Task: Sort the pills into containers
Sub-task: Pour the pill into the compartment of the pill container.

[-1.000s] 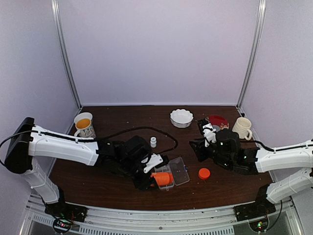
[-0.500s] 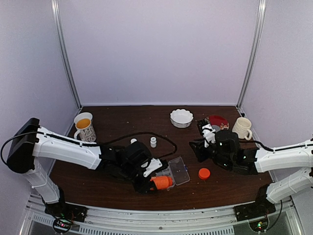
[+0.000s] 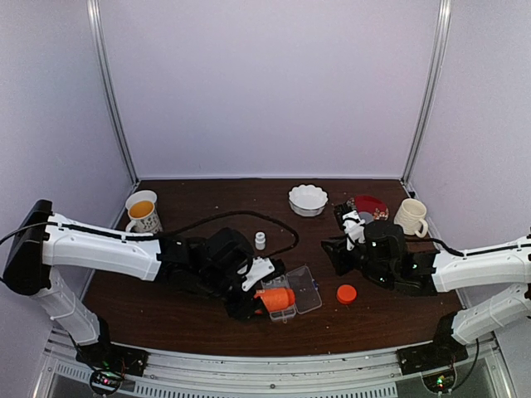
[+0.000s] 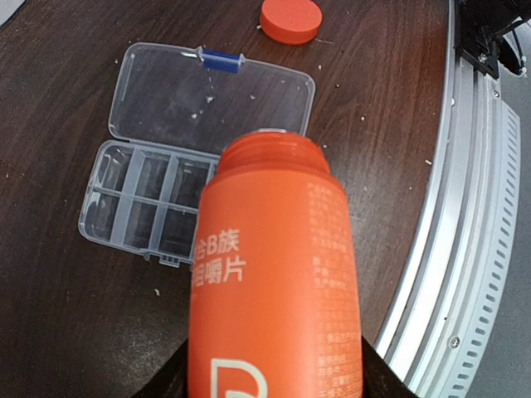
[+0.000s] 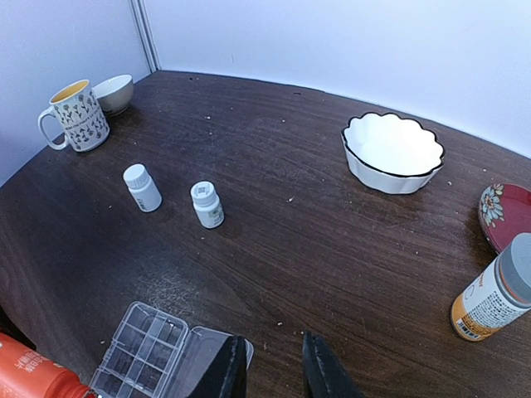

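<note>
My left gripper (image 4: 274,383) is shut on an uncapped orange bottle (image 4: 274,274), whose mouth points over the near cells of the containers (image 4: 141,203). These are cells of a clear organiser box, and its lid (image 4: 211,95) lies open flat. From above, the orange bottle (image 3: 276,299) lies tilted over the organiser (image 3: 304,290). No pills show; the cells look empty. My right gripper (image 5: 274,371) hovers open just right of the organiser (image 5: 141,352), with nothing between its fingers (image 5: 323,369).
The orange cap (image 3: 346,293) lies right of the organiser. Two tiny white bottles (image 5: 142,187) (image 5: 207,204) stand behind it. A white scalloped bowl (image 3: 308,199), red plate (image 3: 371,206), cream mug (image 3: 411,217) and patterned mug (image 3: 143,212) line the back. A grey-capped bottle (image 5: 496,294) stands at the right.
The left arm dipped toward the near edge with the orange bottle, then came back over the organiser. The right arm has stayed still.
</note>
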### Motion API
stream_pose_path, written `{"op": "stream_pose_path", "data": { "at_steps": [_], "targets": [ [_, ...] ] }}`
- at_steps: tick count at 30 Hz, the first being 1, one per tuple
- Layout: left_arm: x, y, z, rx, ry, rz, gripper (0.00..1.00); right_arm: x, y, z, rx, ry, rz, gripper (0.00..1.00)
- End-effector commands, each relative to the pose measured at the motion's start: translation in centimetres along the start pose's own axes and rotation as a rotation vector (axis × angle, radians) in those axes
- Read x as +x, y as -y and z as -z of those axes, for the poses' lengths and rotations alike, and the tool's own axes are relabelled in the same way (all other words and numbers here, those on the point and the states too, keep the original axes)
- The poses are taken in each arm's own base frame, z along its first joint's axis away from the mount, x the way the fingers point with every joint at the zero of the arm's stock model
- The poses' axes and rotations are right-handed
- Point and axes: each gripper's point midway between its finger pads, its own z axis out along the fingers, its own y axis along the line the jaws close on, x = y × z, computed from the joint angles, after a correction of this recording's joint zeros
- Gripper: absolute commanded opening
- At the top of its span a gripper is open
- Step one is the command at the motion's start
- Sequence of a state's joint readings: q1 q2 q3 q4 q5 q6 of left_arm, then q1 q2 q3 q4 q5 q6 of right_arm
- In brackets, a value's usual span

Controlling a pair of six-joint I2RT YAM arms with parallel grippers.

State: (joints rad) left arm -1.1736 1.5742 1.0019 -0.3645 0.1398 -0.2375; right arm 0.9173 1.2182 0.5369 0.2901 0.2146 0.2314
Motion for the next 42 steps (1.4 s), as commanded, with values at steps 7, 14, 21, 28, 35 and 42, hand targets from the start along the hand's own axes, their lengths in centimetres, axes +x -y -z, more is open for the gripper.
{"op": "stream_pose_path", "data": {
  "at_steps": [7, 14, 21, 28, 35, 42],
  "targets": [
    [2.2, 0.4, -3.3, 0.045, -0.044, 0.023, 0.00, -1.0, 0.3, -0.2, 0.024, 0.016, 0.003, 0.24],
    [0.2, 0.4, -1.5, 0.021, -0.032, -0.002, 0.00, -1.0, 0.3, -0.3, 0.024, 0.015, 0.003, 0.24],
    [-1.4, 0.4, 0.4, -0.002, -0.023, -0.003, 0.00, -0.9, 0.3, -0.3, 0.023, 0.013, 0.004, 0.24],
    [0.7, 0.1, -1.4, 0.003, -0.043, 0.013, 0.00, -0.9, 0.2, -0.4, 0.022, 0.011, 0.004, 0.24],
    [2.9, -0.2, -3.7, 0.015, -0.098, 0.034, 0.00, -0.9, 0.2, -0.5, 0.022, 0.007, 0.006, 0.24],
    [1.7, 0.0, -2.6, 0.008, -0.072, 0.022, 0.00, -0.8, 0.2, -0.4, 0.023, 0.006, 0.006, 0.24]
  ]
}}
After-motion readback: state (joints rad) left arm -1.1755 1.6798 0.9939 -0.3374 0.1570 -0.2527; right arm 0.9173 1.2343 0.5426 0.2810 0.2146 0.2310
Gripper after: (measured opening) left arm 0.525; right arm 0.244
